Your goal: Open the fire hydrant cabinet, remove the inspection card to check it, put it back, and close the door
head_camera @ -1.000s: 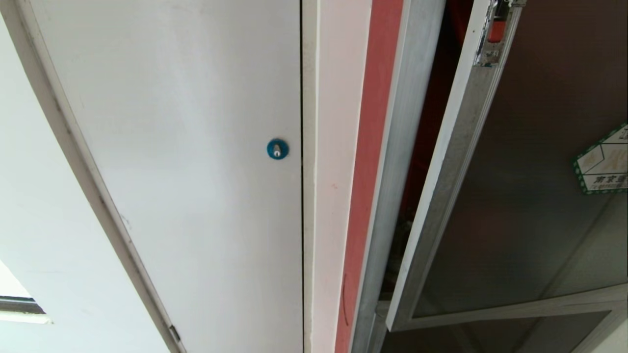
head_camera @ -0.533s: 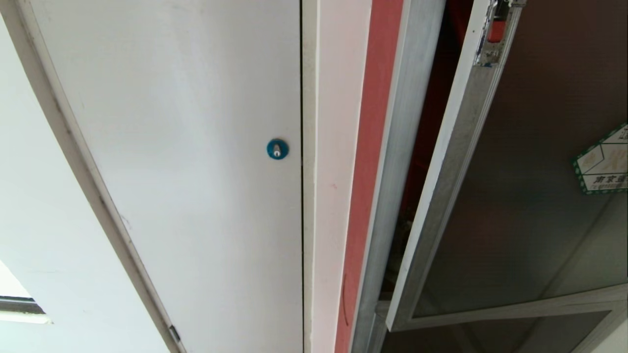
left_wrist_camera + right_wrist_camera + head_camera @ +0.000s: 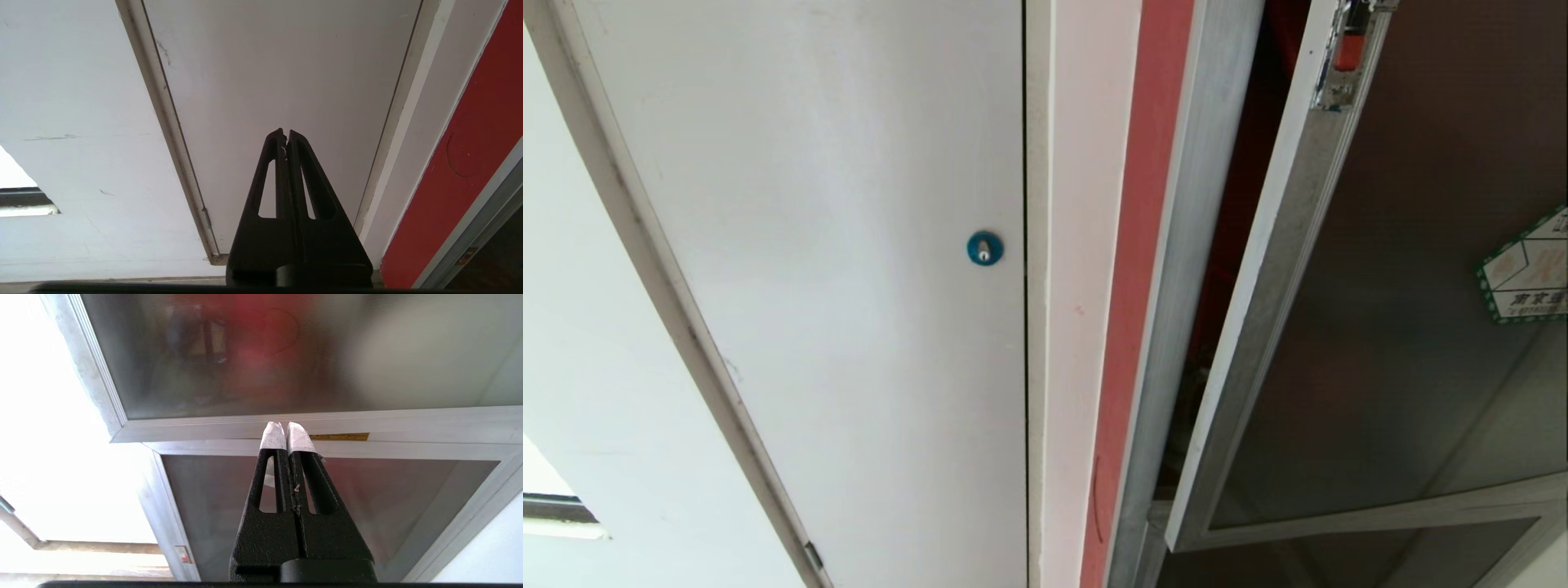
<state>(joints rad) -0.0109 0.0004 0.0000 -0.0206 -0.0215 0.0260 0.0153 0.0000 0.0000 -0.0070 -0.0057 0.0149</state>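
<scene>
The fire hydrant cabinet's aluminium frame (image 3: pixel 1180 269) runs up the right of the head view. The door (image 3: pixel 1388 343), dark glass with a green-bordered sticker (image 3: pixel 1527 273) and a red latch (image 3: pixel 1349 49), stands ajar, and the gap shows the dark red interior (image 3: pixel 1233 204). No arm shows in the head view. In the right wrist view my right gripper (image 3: pixel 286 425), white-taped at the tips, is shut on nothing just before the door's bottom rail (image 3: pixel 408 422). My left gripper (image 3: pixel 285 132) is shut and empty, facing the white panel (image 3: pixel 286 73). The inspection card is hidden.
The plain white panel (image 3: pixel 849 286) with a blue round lock (image 3: pixel 984 247) fills the left, beside a red wall strip (image 3: pixel 1131 327). Below the door lie a smaller dark glass pane (image 3: pixel 388 498) and a brass plate (image 3: pixel 339 436) on the frame.
</scene>
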